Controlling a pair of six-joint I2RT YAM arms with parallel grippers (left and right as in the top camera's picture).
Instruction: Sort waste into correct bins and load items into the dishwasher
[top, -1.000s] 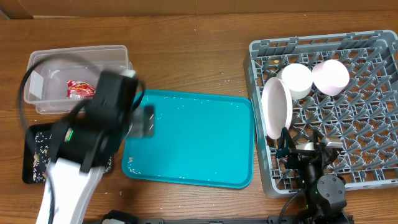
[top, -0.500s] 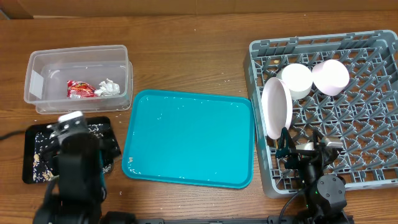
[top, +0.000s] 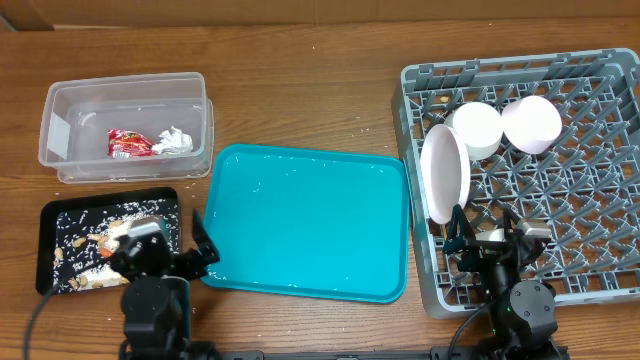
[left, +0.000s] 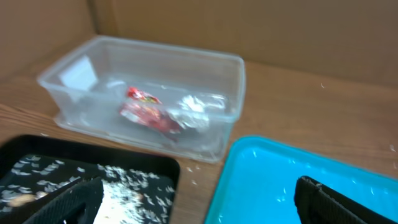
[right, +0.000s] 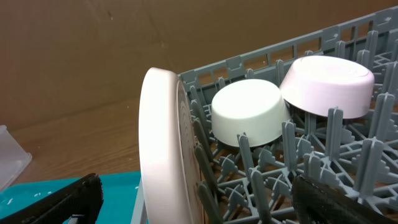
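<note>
Now that the left arm has been pulled back from over the clear tub (top: 60, 100), the small white tissue (top: 173, 141) can be seen lying inside it, just beside the red wrapper (top: 128, 144). A second ago that spot was hidden by the arm. The tissue is crumpled into a little ball and looks soft and light. The wrapper is crinkled and shiny. Closer to the robot, rice bits (top: 95, 245) are spread over the black tray (top: 50, 215). So the sorting of the waste looks unfinished.

The left gripper (top: 160, 258) is now moving above the near edge of the table, by the black tray. Its fingers are spread wide and nothing is held. Only crumbs are left on the teal tray (top: 300, 210) in the middle.

In the grey dish rack (top: 600, 60), the plate (top: 445, 175) is stood on its edge. One bowl (top: 477, 130) and a second bowl (top: 531, 124) are turned face down behind it. The right gripper (top: 493, 240) has not moved. It is spread wide with nothing in it, at the near side of the rack. The chopsticks cannot be made out.
</note>
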